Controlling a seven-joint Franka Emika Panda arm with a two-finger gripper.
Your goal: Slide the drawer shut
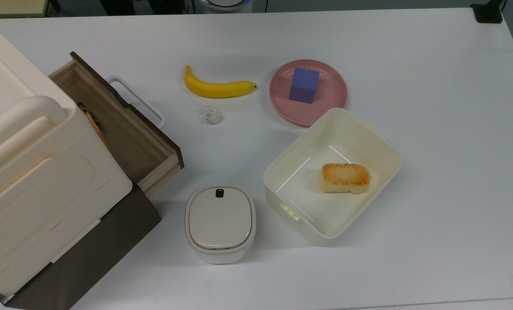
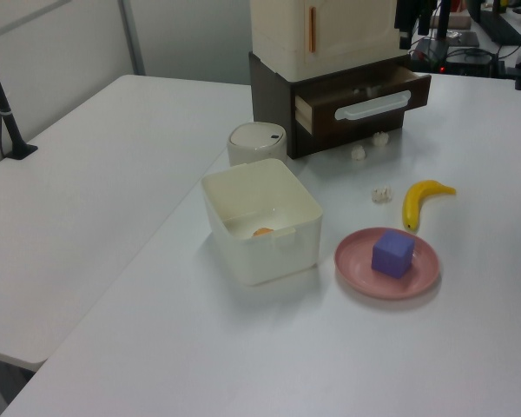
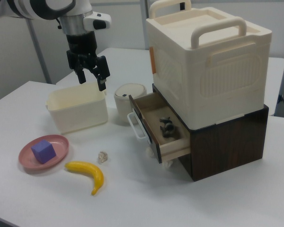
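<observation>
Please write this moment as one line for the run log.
stage: before contact | drawer: open | gripper: open, empty, high up | handle: untouched

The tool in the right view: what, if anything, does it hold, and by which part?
Nothing. The tool hangs open and empty high up, apart from the drawer.

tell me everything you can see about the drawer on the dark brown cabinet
The drawer is a shallow light-wood tray with a dark brown front panel and a white loop handle. It stands pulled well out of the dark cabinet, under the big cream case. A few small dark items lie inside. The gripper, fingers apart, hangs clear of it, high up in the right view.
</observation>
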